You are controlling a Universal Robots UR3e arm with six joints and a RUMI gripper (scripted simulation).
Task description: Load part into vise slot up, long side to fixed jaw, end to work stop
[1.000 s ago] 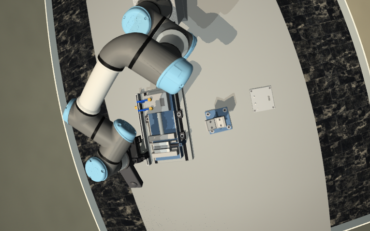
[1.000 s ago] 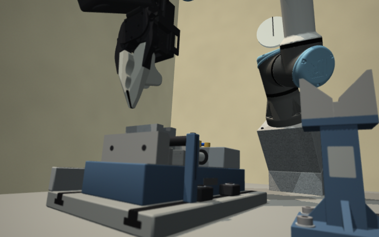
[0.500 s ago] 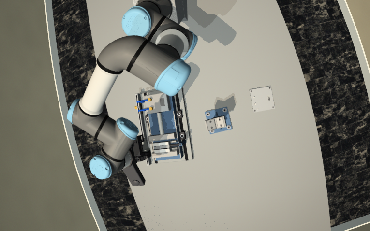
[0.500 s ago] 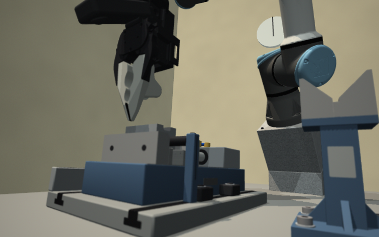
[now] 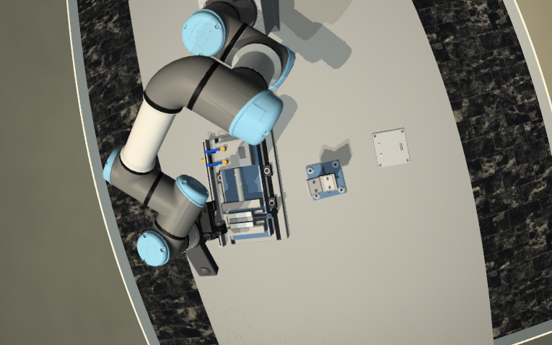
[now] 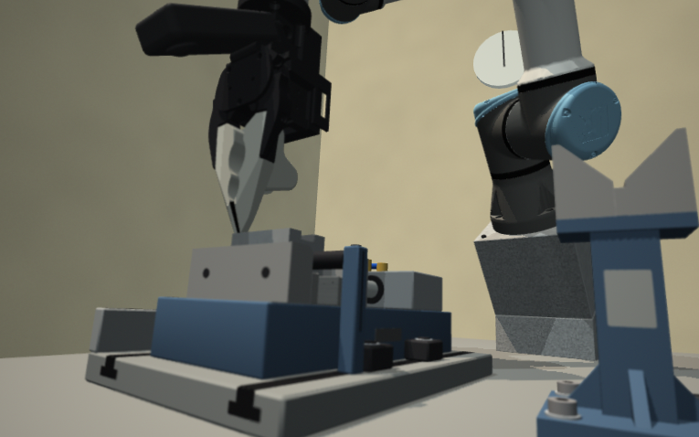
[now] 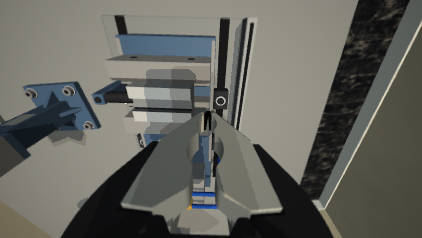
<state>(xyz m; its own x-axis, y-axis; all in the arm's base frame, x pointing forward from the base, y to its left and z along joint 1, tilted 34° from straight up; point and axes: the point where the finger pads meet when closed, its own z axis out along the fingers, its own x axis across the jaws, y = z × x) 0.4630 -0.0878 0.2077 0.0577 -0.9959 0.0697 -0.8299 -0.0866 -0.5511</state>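
In the lower middle of the top view, the part (image 5: 240,224) (image 6: 265,236) (image 7: 160,95) sits between the jaws of the vise (image 5: 250,234) (image 6: 211,336) (image 7: 165,46), its milled slot facing up and one end by the work stop (image 5: 261,216) (image 6: 327,261) (image 7: 116,97); contact with the stop or fixed jaw (image 5: 246,231) (image 6: 238,273) (image 7: 160,68) cannot be told. The hand (image 5: 224,230) (image 6: 238,230) (image 7: 208,112) points down, left of centre in the exterior view, fingertips together with nothing clamped, close to the part's top. Right of the vise in the top view, the V-block (image 5: 314,186) (image 6: 585,192) stands on the surface (image 5: 355,257) (image 6: 26,390) (image 7: 285,55).
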